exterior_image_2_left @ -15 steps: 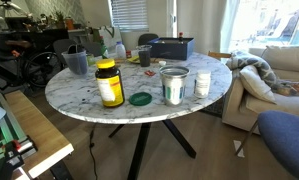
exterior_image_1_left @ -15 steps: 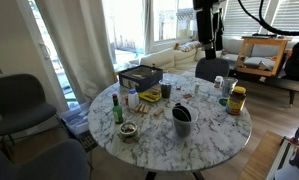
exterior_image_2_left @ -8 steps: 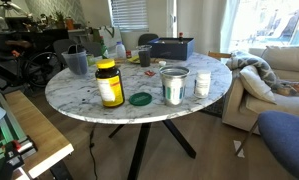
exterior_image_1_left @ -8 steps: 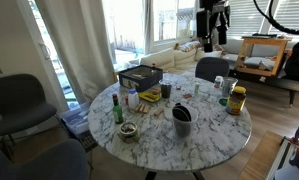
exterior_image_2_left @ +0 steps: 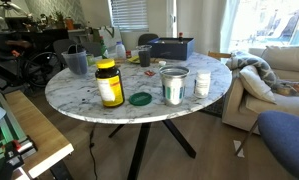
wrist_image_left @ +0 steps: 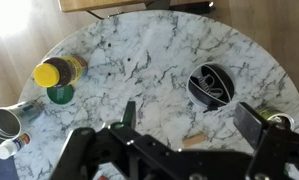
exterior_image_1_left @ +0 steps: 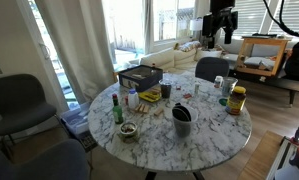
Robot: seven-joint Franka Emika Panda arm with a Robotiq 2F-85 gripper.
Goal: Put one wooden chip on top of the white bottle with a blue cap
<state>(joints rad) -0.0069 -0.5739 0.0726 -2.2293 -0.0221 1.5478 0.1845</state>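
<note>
End effector [exterior_image_1_left: 215, 36] hangs high over the desk's [exterior_image_1_left: 204, 135] far right, caught in just one exterior view. Wrist view shows its fingers spread, empty, with a wooden chip [wrist_image_left: 194, 141] lying on the marble below. White bottle [exterior_image_2_left: 201, 84] stands upright beside a tin can [exterior_image_2_left: 174, 86].

In an exterior view, a jar [exterior_image_2_left: 109, 83] is standing near the front edge of the table [exterior_image_2_left: 71, 93], with a flat lid [exterior_image_2_left: 140, 99] lying just right of it, then a can [exterior_image_2_left: 173, 85] and a small bottle [exterior_image_2_left: 202, 84] standing side by side. A box [exterior_image_2_left: 172, 47] is sitting at the far edge behind them.
</note>
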